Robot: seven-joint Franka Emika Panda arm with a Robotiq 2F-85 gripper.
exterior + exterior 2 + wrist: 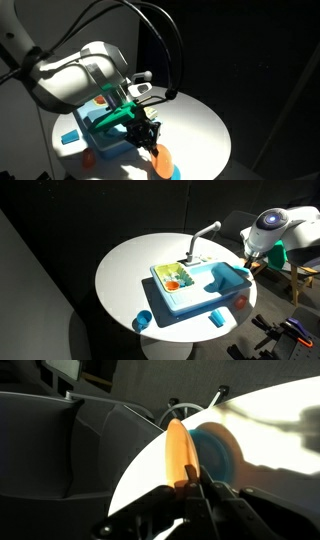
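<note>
Fingers (207,500) pinch shut on orange piece (178,452) in wrist view; an exterior view adds toy sink (185,306).

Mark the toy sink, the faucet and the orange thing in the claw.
toy sink (195,300), in an exterior view, front side
faucet (203,231), in an exterior view, bend of the spout
orange thing (177,450), wrist view, its middle

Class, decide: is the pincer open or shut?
Shut on the orange piece: in the wrist view the pincer clamps its lower end.

no legible text, labels or numbers visible
</note>
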